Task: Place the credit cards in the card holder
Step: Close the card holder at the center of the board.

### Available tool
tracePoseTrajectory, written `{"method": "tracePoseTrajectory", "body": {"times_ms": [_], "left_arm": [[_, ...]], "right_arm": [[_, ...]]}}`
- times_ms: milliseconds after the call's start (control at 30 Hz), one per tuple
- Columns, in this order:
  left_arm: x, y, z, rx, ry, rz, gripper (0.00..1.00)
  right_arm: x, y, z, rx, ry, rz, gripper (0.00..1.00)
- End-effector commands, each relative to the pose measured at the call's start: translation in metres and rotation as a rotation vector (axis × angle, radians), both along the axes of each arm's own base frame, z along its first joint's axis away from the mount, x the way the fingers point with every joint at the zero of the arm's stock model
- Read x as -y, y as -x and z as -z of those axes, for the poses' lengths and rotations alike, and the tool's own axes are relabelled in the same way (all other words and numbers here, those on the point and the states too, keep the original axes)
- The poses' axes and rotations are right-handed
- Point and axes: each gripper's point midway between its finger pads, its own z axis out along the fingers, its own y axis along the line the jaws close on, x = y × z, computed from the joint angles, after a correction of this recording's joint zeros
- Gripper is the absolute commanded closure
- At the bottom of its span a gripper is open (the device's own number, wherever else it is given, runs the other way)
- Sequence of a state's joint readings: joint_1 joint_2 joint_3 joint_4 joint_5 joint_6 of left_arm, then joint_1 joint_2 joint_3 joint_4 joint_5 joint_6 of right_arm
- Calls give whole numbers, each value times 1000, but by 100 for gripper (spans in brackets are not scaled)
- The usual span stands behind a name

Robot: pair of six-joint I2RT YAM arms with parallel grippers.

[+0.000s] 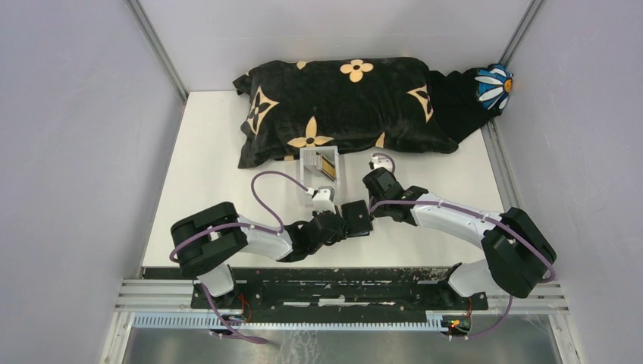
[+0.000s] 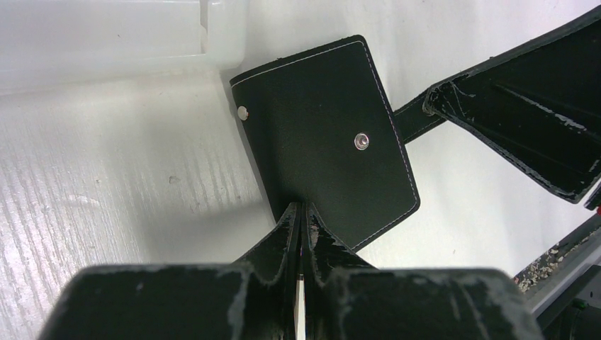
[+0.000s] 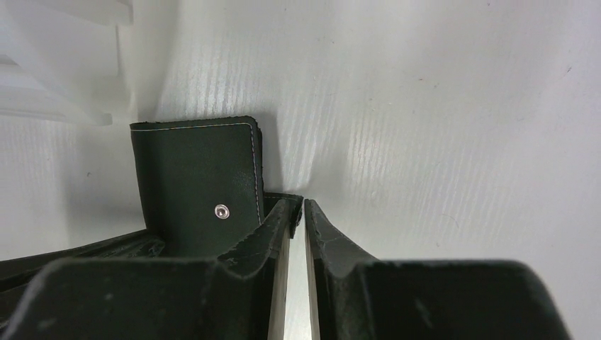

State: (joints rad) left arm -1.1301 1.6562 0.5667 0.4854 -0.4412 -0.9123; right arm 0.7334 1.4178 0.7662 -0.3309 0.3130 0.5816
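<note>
The black card holder [image 2: 326, 134] lies shut on the white table, two snap studs showing; it also shows in the top view [image 1: 356, 218]. My left gripper [image 2: 303, 207] is shut on its near edge. My right gripper [image 3: 298, 205] is closing on the holder's narrow strap tab [image 2: 414, 120], with a thin gap showing behind the fingertips. The holder's body [image 3: 195, 184] sits left of the right fingers. Credit cards, one gold-tan [image 1: 327, 165], stand in a clear acrylic tray [image 1: 311, 161] just beyond both grippers. No card is in either gripper.
A black pillow with tan flower patterns [image 1: 341, 110] lies across the back of the table. A blue-and-white flower object [image 1: 493, 85] sits in the back right corner. The clear tray's wall shows in the left wrist view [image 2: 106, 42]. Grey walls enclose both sides.
</note>
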Motion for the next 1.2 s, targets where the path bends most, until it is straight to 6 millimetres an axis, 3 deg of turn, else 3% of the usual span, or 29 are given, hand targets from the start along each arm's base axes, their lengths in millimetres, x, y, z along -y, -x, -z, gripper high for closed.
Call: {"method": "tracePoseTrajectory", "body": {"times_ms": [0,467,633,1167], "left_arm": [[0,0,8,-4,-38,1,93],[0,0,9,-9,-35,0,93],[0,0,9,-9,-34,1,93],[7,0,7,-7,-37,25,93]], "right_arm": [[-11,-8,-23,58,-57,-4,81],[-15,-5,-15,26,-58,-20,89],[-17,-2,-15,22,-71,-28,98],[-37,1,-22,30,-95,-63,99]]}}
